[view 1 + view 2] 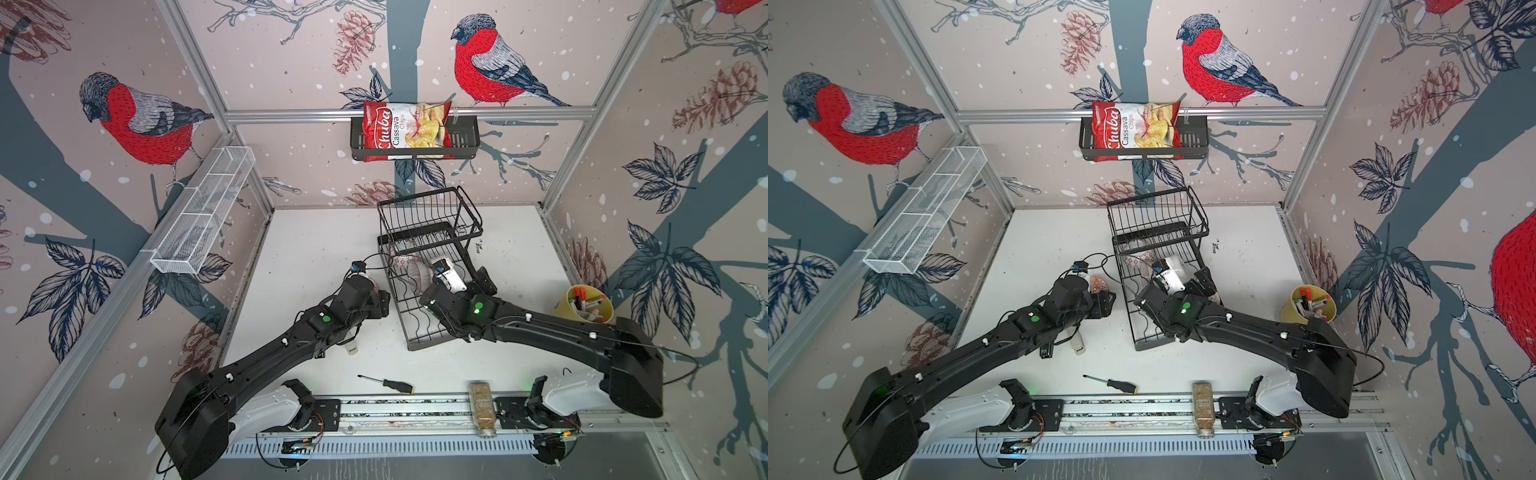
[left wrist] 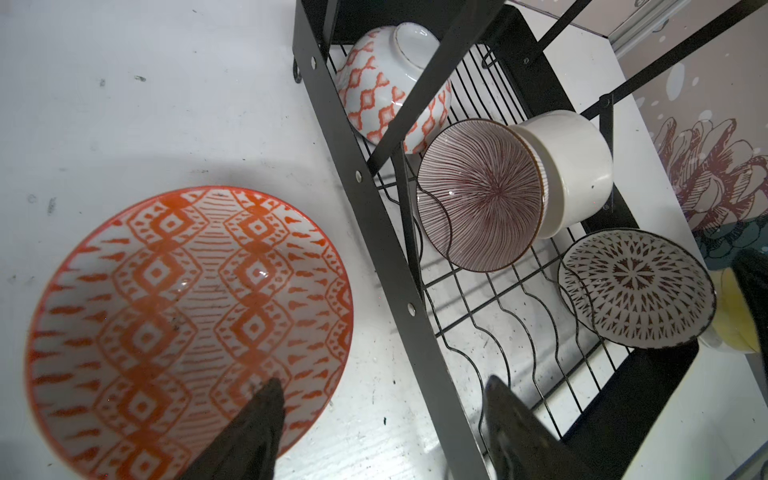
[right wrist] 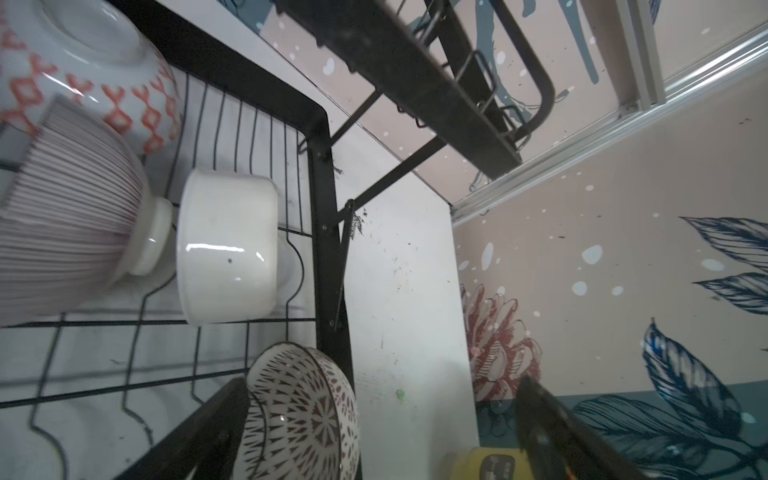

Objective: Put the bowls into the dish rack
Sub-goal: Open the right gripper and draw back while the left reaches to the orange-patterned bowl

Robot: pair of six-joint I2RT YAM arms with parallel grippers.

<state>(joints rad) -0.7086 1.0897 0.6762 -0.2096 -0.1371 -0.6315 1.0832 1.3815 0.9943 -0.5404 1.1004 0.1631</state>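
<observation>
An orange-patterned bowl (image 2: 187, 332) lies upright on the table beside the black wire dish rack (image 2: 374, 208). My left gripper (image 2: 386, 399) hangs open above them, one finger over the bowl's inside and the other over the rack's wires. In the rack's lower tier stand an orange-diamond bowl (image 2: 386, 91), a fine-striped red-brown bowl (image 2: 478, 195), a plain white bowl (image 2: 573, 166) and a brown-patterned bowl (image 2: 636, 291). My right gripper (image 3: 378, 415) is open. The brown-patterned bowl (image 3: 303, 415) stands on edge against the rack's frame, close to one finger (image 3: 208, 436). In both top views the arms hide most bowls.
A yellow cup of markers (image 1: 584, 305) stands right of the rack (image 1: 430, 232). A screwdriver (image 1: 386, 383) and a glass jar (image 1: 482, 407) lie near the front rail. A small white bottle (image 1: 351, 347) sits under my left arm. A chips basket (image 1: 411, 133) and a white mesh tray (image 1: 203, 212) hang on the walls.
</observation>
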